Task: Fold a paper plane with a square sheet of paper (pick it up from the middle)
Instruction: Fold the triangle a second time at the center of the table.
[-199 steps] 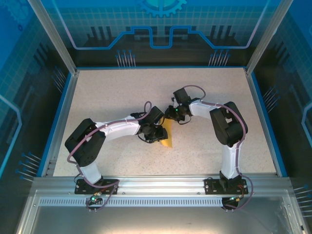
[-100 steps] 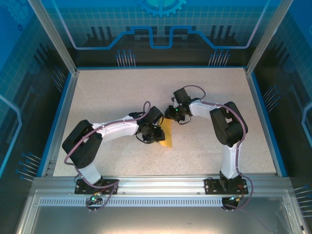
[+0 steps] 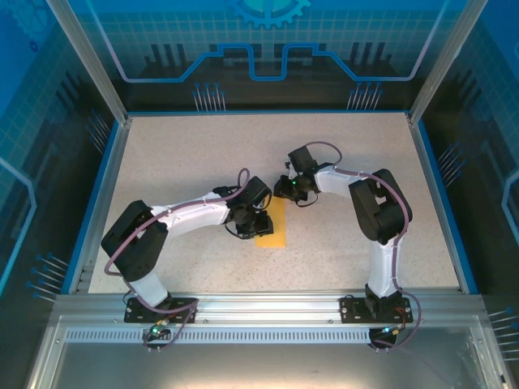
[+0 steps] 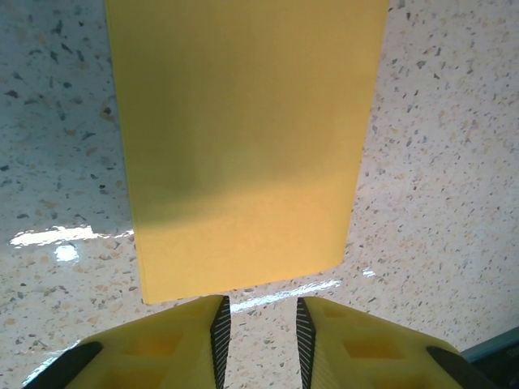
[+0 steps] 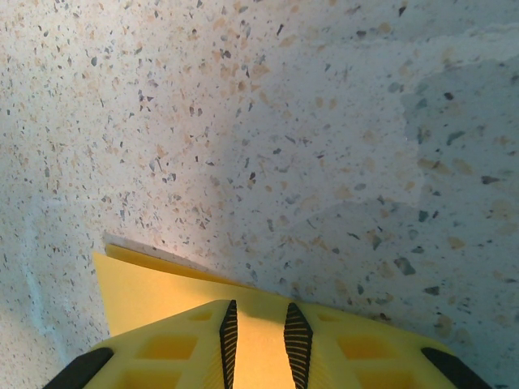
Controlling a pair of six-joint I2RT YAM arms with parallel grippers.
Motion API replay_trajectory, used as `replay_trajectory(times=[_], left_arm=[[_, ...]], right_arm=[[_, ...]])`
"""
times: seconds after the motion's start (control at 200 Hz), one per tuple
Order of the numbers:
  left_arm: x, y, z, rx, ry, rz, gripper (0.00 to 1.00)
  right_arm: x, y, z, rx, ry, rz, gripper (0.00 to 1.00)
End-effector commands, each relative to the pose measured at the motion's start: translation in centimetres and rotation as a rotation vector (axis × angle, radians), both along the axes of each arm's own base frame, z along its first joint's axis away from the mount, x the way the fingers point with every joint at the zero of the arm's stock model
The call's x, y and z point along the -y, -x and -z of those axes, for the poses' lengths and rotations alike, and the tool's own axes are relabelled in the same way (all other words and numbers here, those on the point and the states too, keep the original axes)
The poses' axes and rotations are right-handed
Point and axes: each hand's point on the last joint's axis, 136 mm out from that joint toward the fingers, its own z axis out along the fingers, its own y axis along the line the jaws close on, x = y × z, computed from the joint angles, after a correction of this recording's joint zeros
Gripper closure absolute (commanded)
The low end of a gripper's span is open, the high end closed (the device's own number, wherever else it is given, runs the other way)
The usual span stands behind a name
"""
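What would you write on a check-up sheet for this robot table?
Surface: speckled table, shiny.
Job's things: orange-yellow paper, a flat rectangle that looks folded, lying mid-table.
Clutter: nothing seen.
Pincers: left pincer at the paper's edge, jaws slightly apart, empty; right pincer over the paper's far end, jaws slightly apart.
Cables: purple cables run along both arms.
Surroundings: blue patterned walls, metal rail in front.
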Motion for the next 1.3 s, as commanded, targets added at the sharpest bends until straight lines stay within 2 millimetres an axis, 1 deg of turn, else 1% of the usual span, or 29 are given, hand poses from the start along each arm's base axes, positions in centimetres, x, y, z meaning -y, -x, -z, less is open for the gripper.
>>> replay_trajectory(times=[0.0,0.025,0.065,0.135,0.195,0.295,0.39,0.515,0.63,0.8,0.93,1.055,1.215,1.295], left_arm=[[0.6,-0.4,-1.2,0.042,0.021,0.022,0.68],[0.4,-0.5,-1.0,0.042,0.008,0.017,0.68],[-0.1,-0.6,-0.6,0.042,-0.016,0.002,0.64],[-1.3,-0.8,0.2,0.032,-0.055,-0.030,0.60],[-1.8,-0.8,0.8,0.020,-0.069,-0.051,0.56],[-1.7,-0.6,1.6,-0.005,-0.061,-0.058,0.51],[-1.4,-0.5,2.2,-0.027,-0.055,-0.061,0.51],[-1.6,-0.3,2.5,-0.044,-0.076,-0.057,0.45],[-1.6,-0.2,2.8,-0.057,-0.085,-0.054,0.42],[-0.9,0.1,3.2,-0.074,-0.078,-0.034,0.42],[-0.9,0.1,3.7,-0.086,-0.093,-0.038,0.41],[-0.7,0.0,3.8,-0.085,-0.089,-0.034,0.41],[0.0,-0.1,3.4,-0.077,-0.072,-0.018,0.47],[0.2,-0.2,3.4,-0.076,-0.071,-0.015,0.48]], right_arm=[[1.9,4.2,4.9,-0.169,0.108,0.005,0.72],[1.9,4.1,4.9,-0.168,0.108,0.003,0.72],[1.8,4.1,4.8,-0.167,0.107,0.001,0.72],[1.8,4.2,4.9,-0.169,0.108,0.001,0.72],[1.8,4.2,4.9,-0.169,0.108,-0.003,0.72],[1.8,4.2,4.8,-0.170,0.108,-0.004,0.72],[1.8,4.2,4.9,-0.170,0.108,-0.005,0.72],[1.8,4.2,4.8,-0.169,0.108,-0.005,0.72],[1.7,4.2,4.8,-0.168,0.106,-0.006,0.72],[1.8,4.1,4.8,-0.167,0.106,-0.005,0.72],[1.8,4.2,4.9,-0.168,0.107,-0.007,0.72],[1.8,4.2,4.9,-0.168,0.108,-0.007,0.72],[1.8,4.2,4.9,-0.168,0.108,-0.007,0.72],[1.8,4.2,4.8,-0.168,0.108,-0.008,0.72]])
